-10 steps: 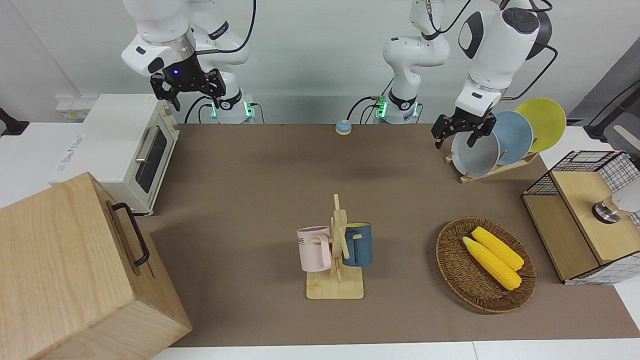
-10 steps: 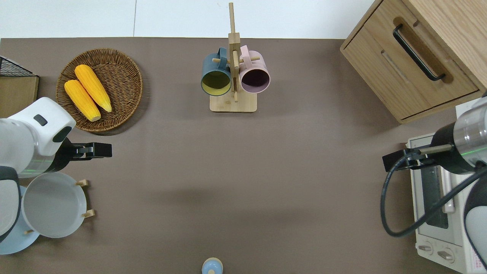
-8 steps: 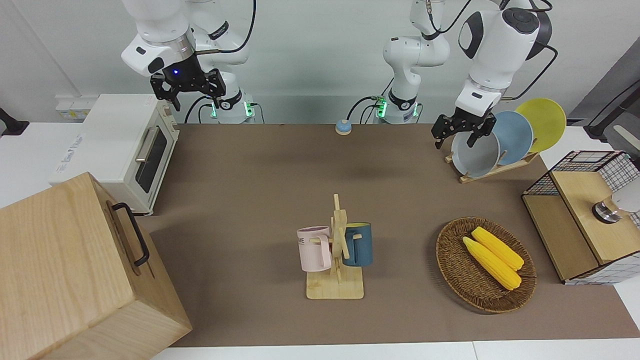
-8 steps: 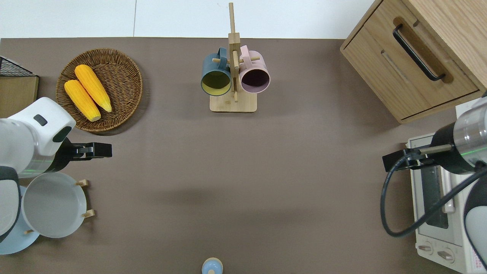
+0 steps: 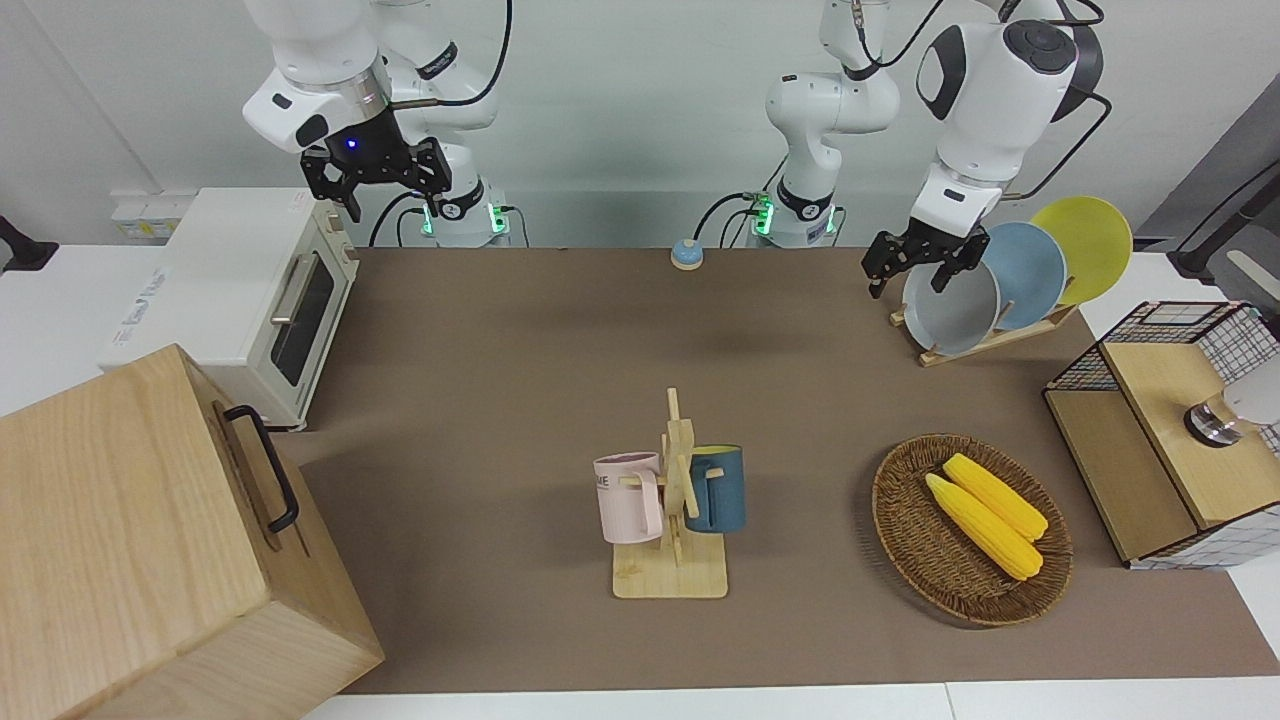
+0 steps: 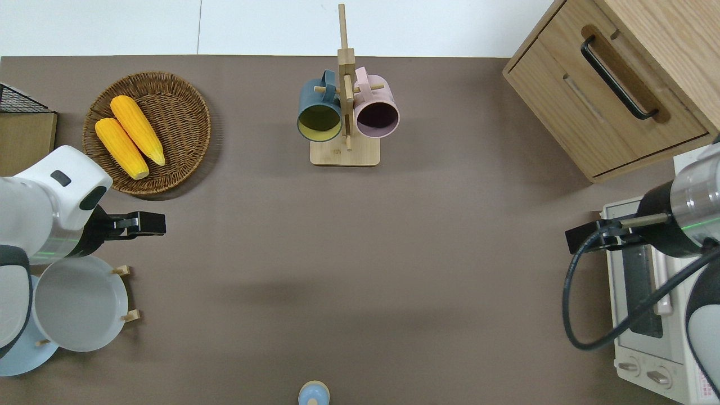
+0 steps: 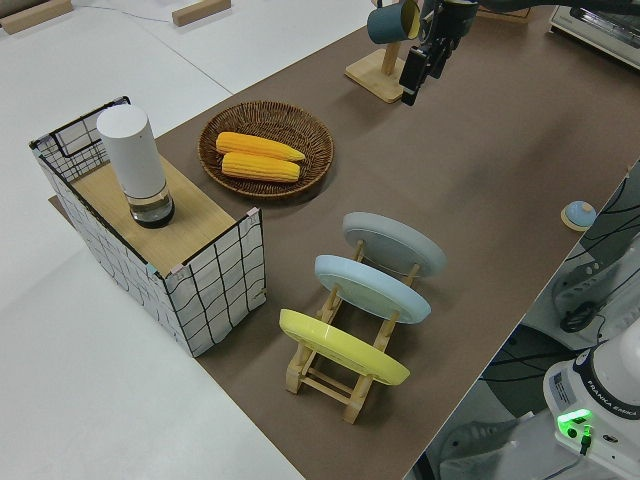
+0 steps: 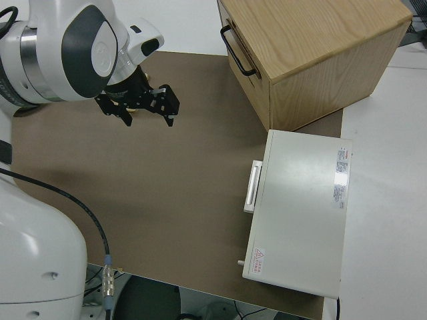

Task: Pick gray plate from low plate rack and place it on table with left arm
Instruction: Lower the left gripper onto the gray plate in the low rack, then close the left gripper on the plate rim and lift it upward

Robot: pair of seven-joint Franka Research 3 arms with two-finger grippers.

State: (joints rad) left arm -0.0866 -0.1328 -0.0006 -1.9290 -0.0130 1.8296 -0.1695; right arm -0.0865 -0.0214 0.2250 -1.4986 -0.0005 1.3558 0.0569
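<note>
The gray plate (image 5: pixel 950 308) stands tilted in the slot of the low plate rack (image 5: pixel 985 340) farthest from the robots, at the left arm's end of the desk (image 5: pixel 560 340). The left end effector (image 5: pixel 912 263) hangs with fingers spread wide above the plate's 12 o'clock rim in the front view, not gripping it. The right arm is parked, its end effector (image 5: pixel 378 172) also spread wide.

Both arms are glossy white, built of rounded jointed segments. The left arm (image 5: pixel 985 95) carries a large dark round joint cap near its top and dark gray oval panels on its shell, with black cable looping beside it; its black two-finger gripper (image 5: pixel 915 262) sits under a white wrist. The right arm (image 5: pixel 320 70) has a silver wrist band, a blue light above its black gripper (image 5: pixel 375 175), and black cables. Green lights glow at both bases.
</note>
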